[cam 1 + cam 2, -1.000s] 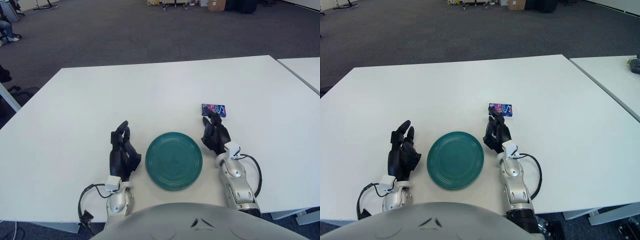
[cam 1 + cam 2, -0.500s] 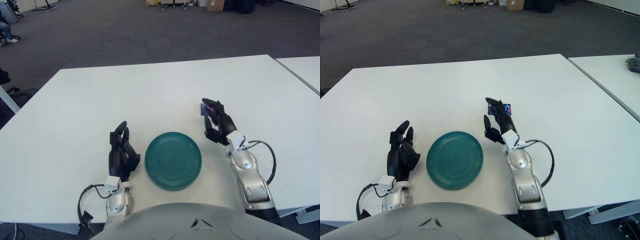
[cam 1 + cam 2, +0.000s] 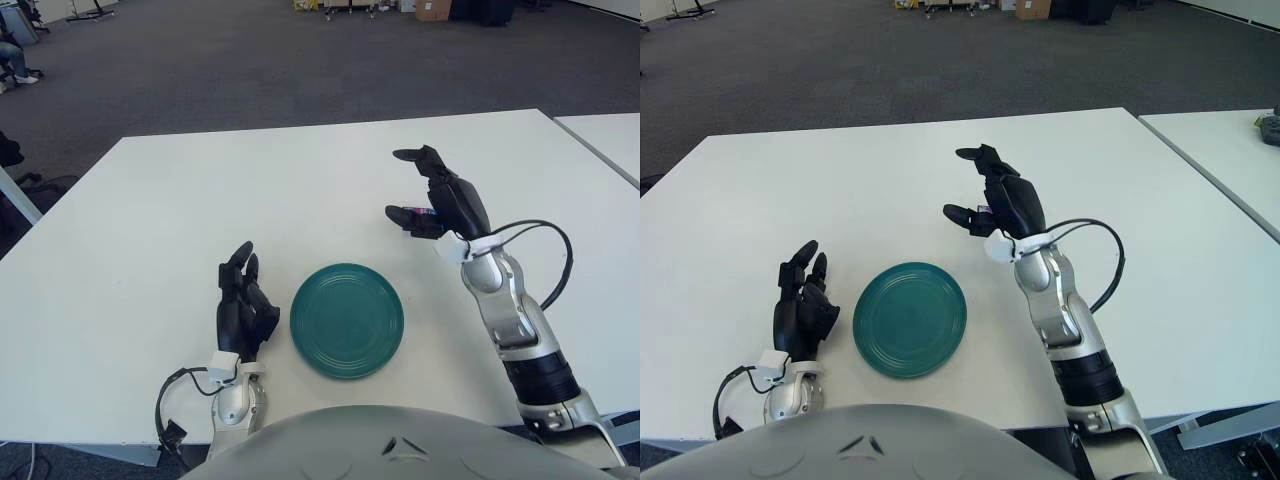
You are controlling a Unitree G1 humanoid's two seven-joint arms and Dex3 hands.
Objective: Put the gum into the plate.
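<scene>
The green round plate (image 3: 347, 320) lies on the white table (image 3: 180, 200), near its front edge. The gum (image 3: 425, 212), a small dark blue and purple pack, lies behind and to the right of the plate; only a sliver shows between thumb and palm. My right hand (image 3: 408, 186) is raised over the pack, open, with its fingers spread above it and its thumb low on the left. It holds nothing. My left hand (image 3: 243, 300) shows just left of the plate, fingers relaxed and pointing forward.
A second white table (image 3: 612, 135) stands close on the right, across a narrow gap, with a dark object (image 3: 1268, 125) on it. A black cable (image 3: 560, 255) loops off my right forearm. Grey carpet lies beyond the table's far edge.
My right hand has lifted from beside the plate, moved forward and spread its fingers over the gum, hiding most of it. The left hand and plate have not moved.
</scene>
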